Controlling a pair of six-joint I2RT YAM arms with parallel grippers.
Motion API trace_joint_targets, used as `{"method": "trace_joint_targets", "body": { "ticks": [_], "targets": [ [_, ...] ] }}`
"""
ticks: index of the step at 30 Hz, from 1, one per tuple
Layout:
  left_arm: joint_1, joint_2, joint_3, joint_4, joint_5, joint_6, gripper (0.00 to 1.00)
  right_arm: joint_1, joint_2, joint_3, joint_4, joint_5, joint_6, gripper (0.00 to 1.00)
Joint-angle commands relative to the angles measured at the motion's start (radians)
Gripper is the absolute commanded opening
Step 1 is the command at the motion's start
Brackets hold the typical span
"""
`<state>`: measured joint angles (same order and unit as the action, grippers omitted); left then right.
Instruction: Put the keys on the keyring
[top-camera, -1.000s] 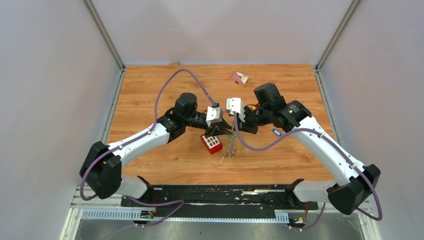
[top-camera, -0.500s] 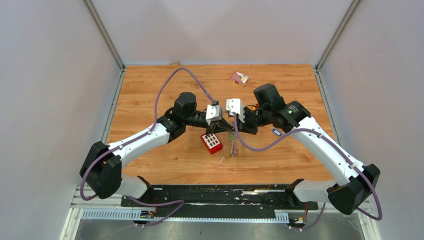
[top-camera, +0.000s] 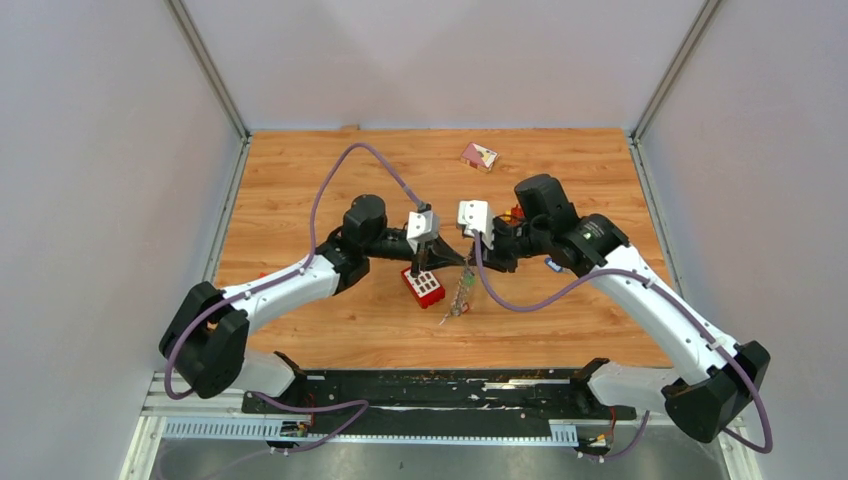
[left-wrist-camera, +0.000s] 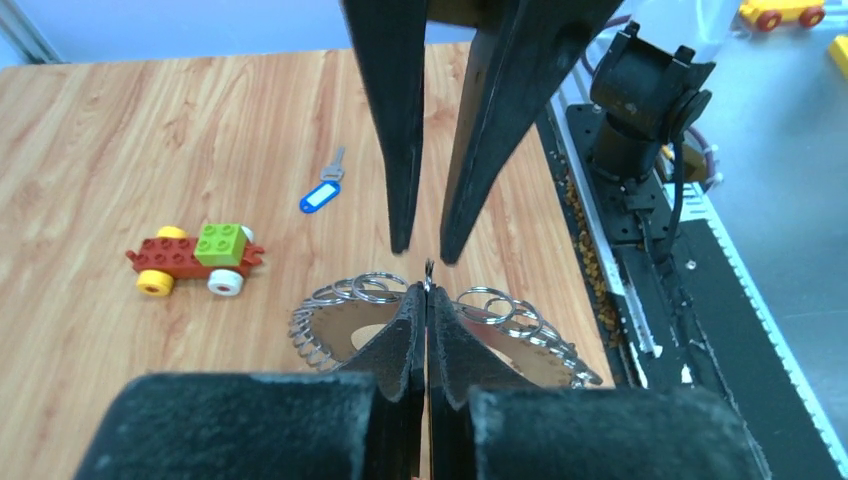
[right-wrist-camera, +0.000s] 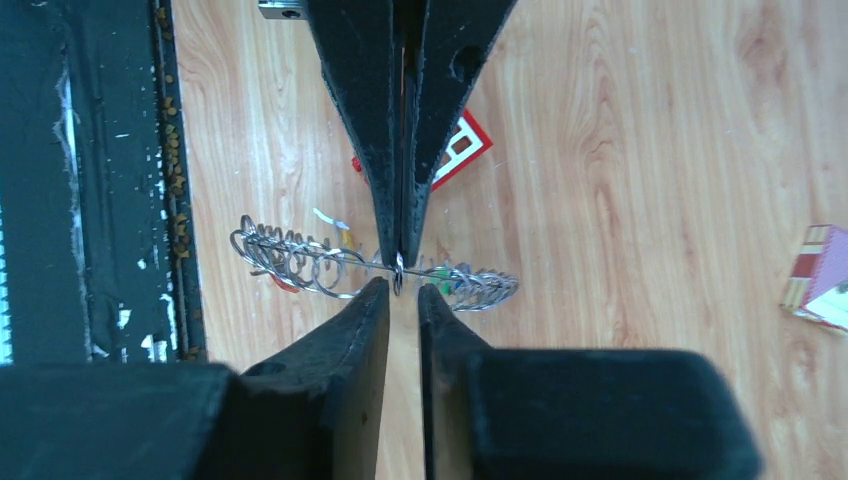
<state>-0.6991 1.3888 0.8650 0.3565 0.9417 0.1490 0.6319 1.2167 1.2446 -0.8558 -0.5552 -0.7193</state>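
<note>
Keyring (right-wrist-camera: 300, 262) stands edge-up, pinched at its rim by the closed fingers of the left gripper (left-wrist-camera: 427, 292). The right gripper (right-wrist-camera: 404, 288) meets it tip to tip, jaws narrowly parted and holding nothing. A blue-tagged key (left-wrist-camera: 320, 195) lies flat on the table (top-camera: 300, 170), well apart from the keyring on the right gripper's side, and a red brick (top-camera: 424, 287) sits just beside the keyring. The step likely calls for a steady left pinch while the right fetches that key and threads it without twisting the loops.

Carrier: wooden surface (top-camera: 300, 180), pale grain.
Centre: red brick (top-camera: 423, 287).
Right side: blue-tagged key (left-wrist-camera: 322, 190), toy car (left-wrist-camera: 195, 258) near it.
Far edge: small red-white box (top-camera: 478, 155).
</note>
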Motion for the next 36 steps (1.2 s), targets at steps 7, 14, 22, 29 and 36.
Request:
{"method": "trace_joint_targets", "body": {
  "ticks": [7,14,22,29,36],
  "targets": [
    [0.039,-0.06,-0.177,0.702,-0.045,-0.509,0.0,-0.055,-0.174,-0.118,0.216,-0.107,0.07,0.42],
    [0.038,-0.051,-0.238,0.848,-0.072,-0.599,0.0,-0.061,-0.163,-0.125,0.251,-0.196,0.071,0.44],
    [0.035,-0.041,-0.26,0.903,-0.087,-0.628,0.0,-0.061,-0.136,-0.117,0.271,-0.253,0.073,0.34],
    [0.03,-0.037,-0.261,0.907,-0.081,-0.63,0.0,-0.063,-0.119,-0.114,0.289,-0.272,0.082,0.25],
    [0.028,-0.035,-0.259,0.9,-0.077,-0.626,0.0,-0.062,-0.112,-0.109,0.291,-0.282,0.086,0.19]
  ]
}}
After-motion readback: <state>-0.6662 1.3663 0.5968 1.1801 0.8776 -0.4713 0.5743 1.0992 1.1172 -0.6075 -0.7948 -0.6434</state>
